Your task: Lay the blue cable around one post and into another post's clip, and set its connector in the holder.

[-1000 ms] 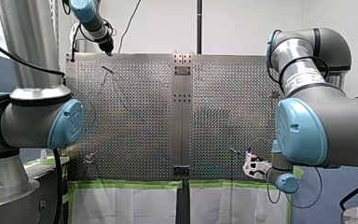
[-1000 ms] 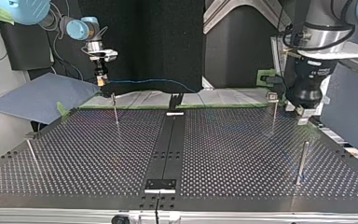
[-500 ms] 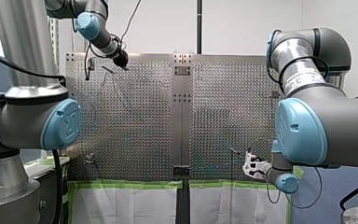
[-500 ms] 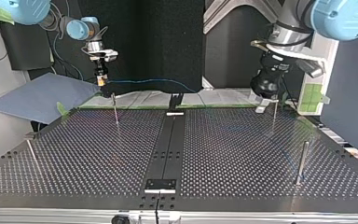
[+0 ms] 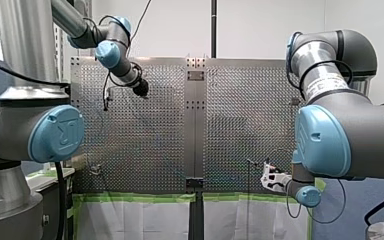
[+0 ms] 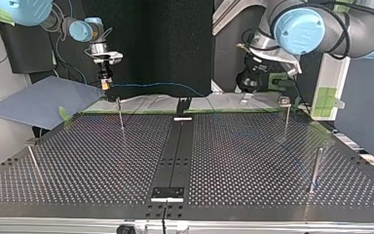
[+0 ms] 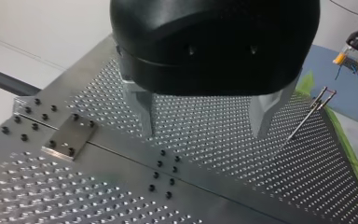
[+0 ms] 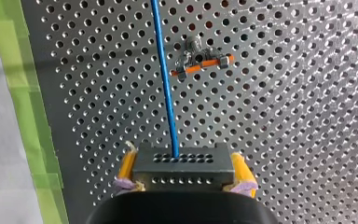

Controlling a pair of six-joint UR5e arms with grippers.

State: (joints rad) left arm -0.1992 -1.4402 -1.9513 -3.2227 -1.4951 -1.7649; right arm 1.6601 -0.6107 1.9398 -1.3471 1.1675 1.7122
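Grasping dark grey perforated connector block (image 8: 182,167) between yellow-padded fingers (image 8: 127,169) of my right gripper (image 8: 182,161), clenched on both sides, block off the worktop. From block's top, thin blue cable (image 8: 165,79) straight ahead of fingers, passing just beside small metal post clip with orange bar (image 8: 200,61), over perforated metal worktop (image 8: 284,116). In top view, gripper and block at far edge on view's left, cable slack along far edge towards centre. Holding metal fingers (image 7: 139,109) of my black left gripper (image 7: 203,123) released, wide apart, nothing between, above worktop. In top view, hanging at far edge right of centre, near slim post with clip on top (image 6: 286,113). Thick metal post (image 6: 315,168) well apart, nearer camera at view's right. Contact between cable and any post: cannot tell.
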